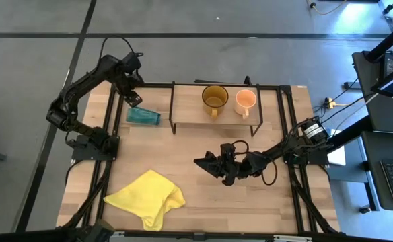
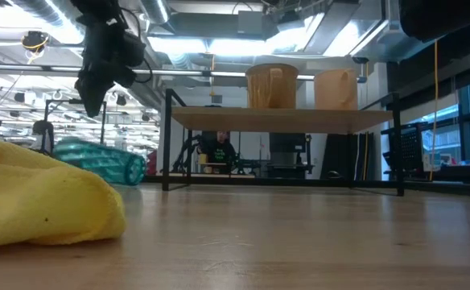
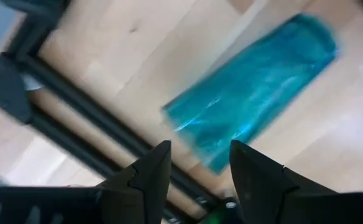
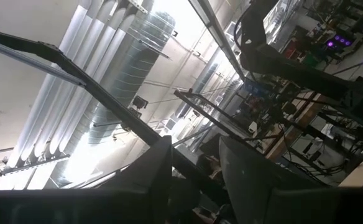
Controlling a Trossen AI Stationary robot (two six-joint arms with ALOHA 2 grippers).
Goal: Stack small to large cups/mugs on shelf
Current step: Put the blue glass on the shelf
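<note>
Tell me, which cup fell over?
The teal tumbler. It lies on its side on the table under the left gripper, while the amber mug and orange mug stand upright on the shelf.

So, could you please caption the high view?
Left end effector above fallen teal tumbler; two mugs on shelf.

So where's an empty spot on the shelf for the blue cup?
The shelf is bare from its left end up to the amber mug. The right half is crowded: that mug and the pale-orange mug stand close together. The teal tumbler lies on its side on the table, left of the shelf, under the open left hand.
</note>
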